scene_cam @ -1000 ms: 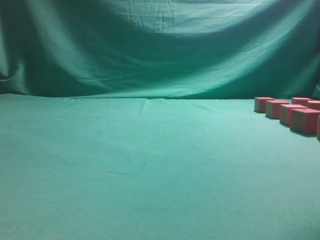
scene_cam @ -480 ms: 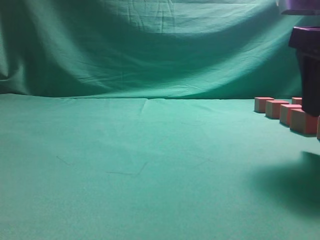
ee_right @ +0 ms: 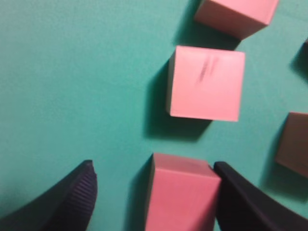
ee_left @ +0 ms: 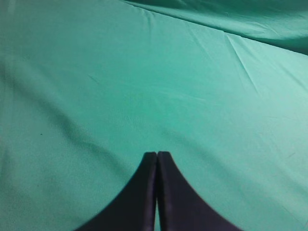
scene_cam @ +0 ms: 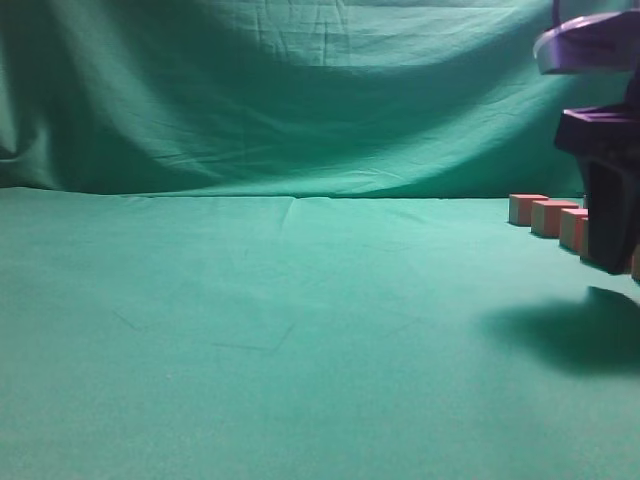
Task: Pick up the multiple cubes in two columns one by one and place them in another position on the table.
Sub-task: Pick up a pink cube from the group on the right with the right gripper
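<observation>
Lowered into the scene since a second ago: right claw (scene_cam: 610, 240), absent then, higher and nearer the 3 o'clock edge half a second ago. Now hides the near cube (ee_right: 180, 197) in the exterior view and throws a dark shadow (scene_cam: 575, 335) on the table (scene_cam: 250, 330) toward 5 o'clock. Seen from the right wrist, right claw (ee_right: 153, 168) stands wide and straddles that near cube at 6 o'clock: right finger (ee_right: 240, 197) touching or just beside the cube's side, left finger (ee_right: 67, 202) apart, with bare cloth between. Nothing lifted yet; reads as the first pick being lined up, needing only a squeeze, though likely to nudge the cube sideways as the far finger closes. Next cube (ee_right: 206, 83) just beyond at 12 o'clock, another (ee_right: 236, 14) past it, and one of the second column (ee_right: 293, 144) at 3 o'clock. Other cubes (scene_cam: 552, 217) unmoved, in line toward the backdrop (scene_cam: 300, 100). Left claw (ee_left: 157, 156) pressed shut over bare cloth, holding nothing.
</observation>
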`<state>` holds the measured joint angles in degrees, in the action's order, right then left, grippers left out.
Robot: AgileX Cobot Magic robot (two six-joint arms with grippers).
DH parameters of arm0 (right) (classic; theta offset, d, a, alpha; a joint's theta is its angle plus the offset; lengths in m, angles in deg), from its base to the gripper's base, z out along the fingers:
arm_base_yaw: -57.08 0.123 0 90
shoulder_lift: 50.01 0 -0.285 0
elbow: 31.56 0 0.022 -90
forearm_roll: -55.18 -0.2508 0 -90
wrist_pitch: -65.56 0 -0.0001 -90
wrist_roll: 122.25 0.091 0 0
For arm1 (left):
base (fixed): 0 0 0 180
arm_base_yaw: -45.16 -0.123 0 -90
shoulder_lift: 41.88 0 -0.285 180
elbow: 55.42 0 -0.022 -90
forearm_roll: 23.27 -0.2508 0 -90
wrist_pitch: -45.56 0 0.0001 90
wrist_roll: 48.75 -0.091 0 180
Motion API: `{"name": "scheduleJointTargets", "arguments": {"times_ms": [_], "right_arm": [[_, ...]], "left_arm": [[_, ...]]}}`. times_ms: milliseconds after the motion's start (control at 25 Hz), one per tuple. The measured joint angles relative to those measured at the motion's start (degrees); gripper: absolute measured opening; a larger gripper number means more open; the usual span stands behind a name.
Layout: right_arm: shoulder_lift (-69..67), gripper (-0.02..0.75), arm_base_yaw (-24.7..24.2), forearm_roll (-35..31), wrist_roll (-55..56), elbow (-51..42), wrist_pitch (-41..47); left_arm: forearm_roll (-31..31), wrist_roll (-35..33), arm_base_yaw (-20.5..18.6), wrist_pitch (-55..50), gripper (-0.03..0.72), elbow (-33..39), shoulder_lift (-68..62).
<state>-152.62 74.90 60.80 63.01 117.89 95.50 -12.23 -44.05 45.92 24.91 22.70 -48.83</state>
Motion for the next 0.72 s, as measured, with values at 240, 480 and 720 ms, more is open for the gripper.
{"name": "scheduleJointTargets", "arguments": {"times_ms": [240, 480, 720], "right_arm": [[-1.55, 0.425, 0.0, 0.09, 0.11, 0.12, -0.9], [-2.05, 0.264, 0.0, 0.09, 1.14, 2.26, 3.02], [-2.28, 0.264, 3.64, 0.22, -2.71, 13.13, 16.19]], "left_arm": [[0.0, 0.0, 0.0, 0.0, 0.0, 0.0, 0.0], [0.0, 0.0, 0.0, 0.0, 0.0, 0.0, 0.0], [0.0, 0.0, 0.0, 0.0, 0.0, 0.0, 0.0]]}}
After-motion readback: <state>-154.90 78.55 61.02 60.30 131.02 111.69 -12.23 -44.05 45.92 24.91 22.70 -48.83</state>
